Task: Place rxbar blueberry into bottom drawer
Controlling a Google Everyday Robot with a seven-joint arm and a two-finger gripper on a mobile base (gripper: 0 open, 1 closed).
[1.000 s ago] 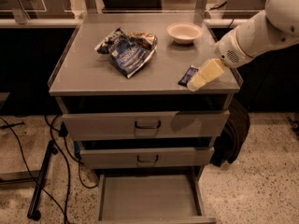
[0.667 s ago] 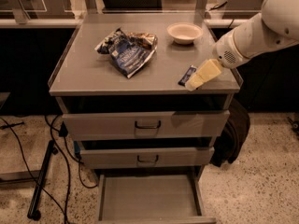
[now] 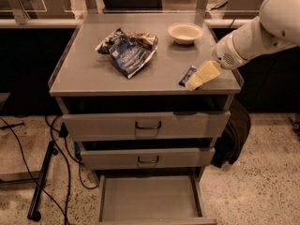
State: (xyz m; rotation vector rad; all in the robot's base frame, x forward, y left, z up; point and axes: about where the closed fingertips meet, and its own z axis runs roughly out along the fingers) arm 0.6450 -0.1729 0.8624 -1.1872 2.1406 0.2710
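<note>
1. The rxbar blueberry [image 3: 187,75] lies flat on the grey cabinet top [image 3: 89,76], near its front right corner. It sits just beside the tip of my gripper [image 3: 196,81], on the side that faces the chip bag.
2. My gripper points down at a slant onto the cabinet top and reaches the bar's edge. I cannot tell whether it is parted, closed or clamped on the bar.
3. My white arm [image 3: 255,32] runs up and away from the gripper toward the upper right of the view.
4. Beyond the gripper, toward the back of the top, stands a pale bowl [image 3: 185,33], well apart from the bar.
5. Further out from the gripper, across the bar, lies a crumpled blue-and-silver chip bag [image 3: 127,53].
6. Below the gripper, the top drawer [image 3: 117,125] and the middle drawer [image 3: 112,159] sit pushed in, each with a black handle.
7. Lowest of all, the bottom drawer [image 3: 147,198] stands pulled out, its plain grey floor exposed.
8. A black bag [image 3: 233,132] leans beside the cabinet, under the gripper's side.
</note>
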